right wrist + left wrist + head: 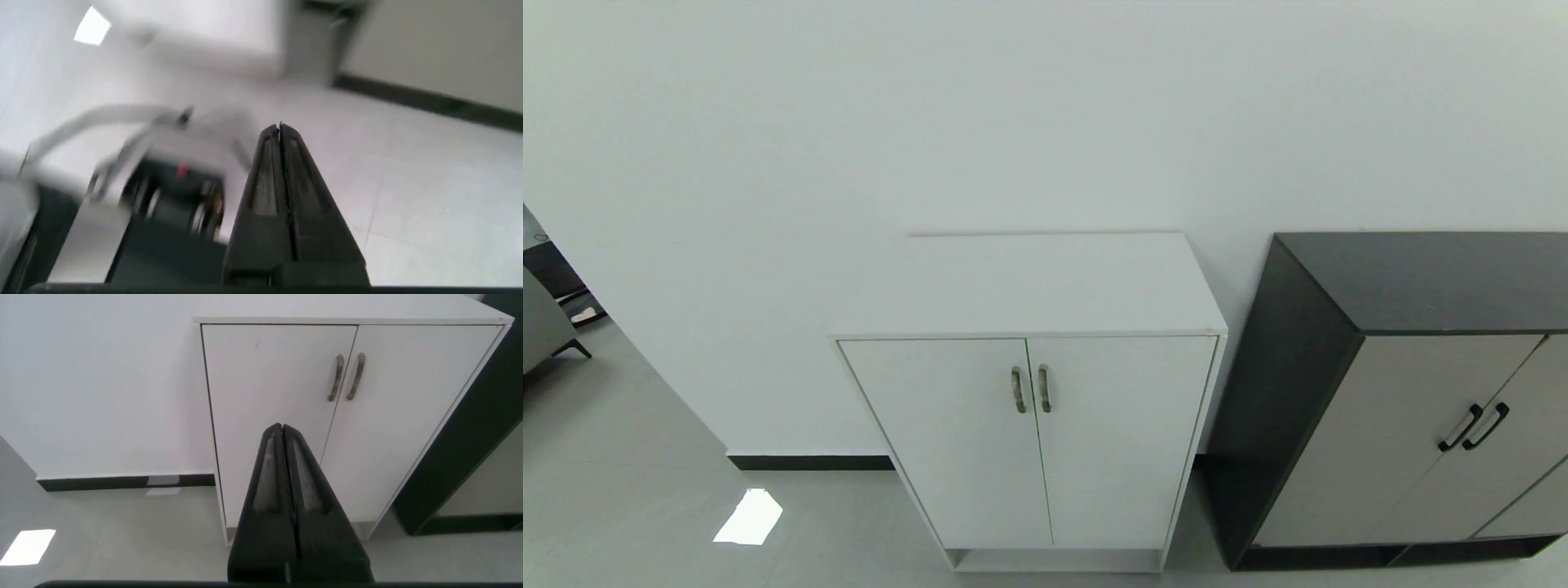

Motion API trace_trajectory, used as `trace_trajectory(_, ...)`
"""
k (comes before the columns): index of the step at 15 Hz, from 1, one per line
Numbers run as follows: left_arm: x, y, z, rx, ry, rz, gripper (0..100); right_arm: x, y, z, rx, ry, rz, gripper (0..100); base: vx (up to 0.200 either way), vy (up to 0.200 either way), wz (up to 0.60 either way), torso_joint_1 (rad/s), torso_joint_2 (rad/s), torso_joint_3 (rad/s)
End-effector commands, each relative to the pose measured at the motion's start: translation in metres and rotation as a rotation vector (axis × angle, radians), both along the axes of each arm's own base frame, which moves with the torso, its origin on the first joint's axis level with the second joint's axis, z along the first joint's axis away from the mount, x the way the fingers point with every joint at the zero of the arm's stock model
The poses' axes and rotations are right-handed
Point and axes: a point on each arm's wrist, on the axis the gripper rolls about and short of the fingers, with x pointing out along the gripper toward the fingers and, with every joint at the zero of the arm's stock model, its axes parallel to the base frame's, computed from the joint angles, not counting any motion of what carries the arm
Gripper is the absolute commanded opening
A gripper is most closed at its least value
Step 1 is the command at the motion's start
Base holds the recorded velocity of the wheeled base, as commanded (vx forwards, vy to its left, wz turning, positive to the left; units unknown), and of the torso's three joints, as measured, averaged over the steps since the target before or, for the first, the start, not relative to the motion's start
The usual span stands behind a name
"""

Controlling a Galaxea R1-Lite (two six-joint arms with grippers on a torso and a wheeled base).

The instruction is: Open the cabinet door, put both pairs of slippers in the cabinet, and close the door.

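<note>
white cabinet (1029,457) stands with doors closed straight ahead of the left gripper (282,433), well apart, whose jaws are pressed together. its two door handles (336,377) run upright at the centre seam, off the gripper's line. right gripper (280,135), likewise pinched together, points at the floor (425,188); left looks nearer.

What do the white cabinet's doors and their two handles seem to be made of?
White cabinet doors: probably laminated board with a smooth matte white finish. The faces are flat, show no grain, and have thin straight edges.
Handles: likely metal with a brushed grey-bronze finish. They are slim curved bars with a dull sheen, though coated plastic is possible.
</note>
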Motion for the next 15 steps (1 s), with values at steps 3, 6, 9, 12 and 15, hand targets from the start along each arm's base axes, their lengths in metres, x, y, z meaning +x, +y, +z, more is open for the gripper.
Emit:
trace_trajectory(3,0.000,0.000,0.000,0.001,0.000,0.000,0,-0.022,-0.004,0.003,0.038,-0.289,-0.116,0,0.000,0.000,0.00,0.000,0.00,0.000)
trace_trajectory(6,0.000,0.000,0.000,0.001,0.000,0.000,0,-0.033,-0.005,0.003,0.057,-0.427,-0.117,0,0.000,0.000,0.00,0.000,0.00,0.000)
trace_trajectory(9,0.000,0.000,0.000,0.001,0.000,0.000,0,-0.038,-0.005,0.002,0.069,-0.489,-0.121,0,0.000,0.000,0.00,0.000,0.00,0.000)
trace_trajectory(12,0.000,0.000,0.000,0.005,0.000,-0.002,0,-0.036,-0.005,0.003,0.038,-0.464,-0.192,0,0.000,0.000,0.00,0.000,0.00,0.000)
trace_trajectory(15,0.000,0.000,0.000,0.002,0.000,0.000,0,-0.045,-0.004,0.000,0.061,-0.585,-0.182,0,0.000,0.000,0.00,0.000,0.00,0.000)
